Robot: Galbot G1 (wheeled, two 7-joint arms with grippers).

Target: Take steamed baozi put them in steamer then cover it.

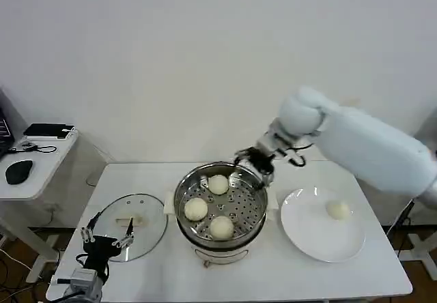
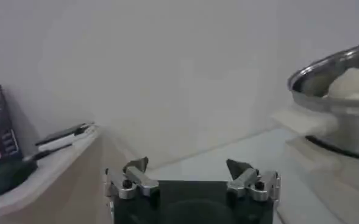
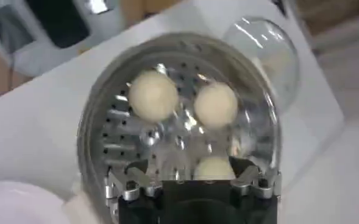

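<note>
**Buns: three in the pot, one waiting on the plate**

Head view: the right end effector (image 1: 254, 161) is hovering released over the steamer's (image 1: 183, 192) far rim, beside one of three buns (image 1: 218, 184). A fourth bun (image 1: 337, 209) is sitting on the plate (image 1: 300, 238); the lid (image 1: 153, 218) is lying on the worktop (image 1: 287, 276).

Left wrist view: the left end effector (image 2: 192, 176) is waiting released; descending carelessly, it could skid off the lid.

Right wrist view: three buns are showing; the fingers (image 3: 250, 177) could clip the rim when withdrawing.

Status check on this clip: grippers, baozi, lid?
Right gripper open above steamer far rim. Left gripper open, parked by cover. Three baozi in, one on plate. Nothing blocking.
</note>
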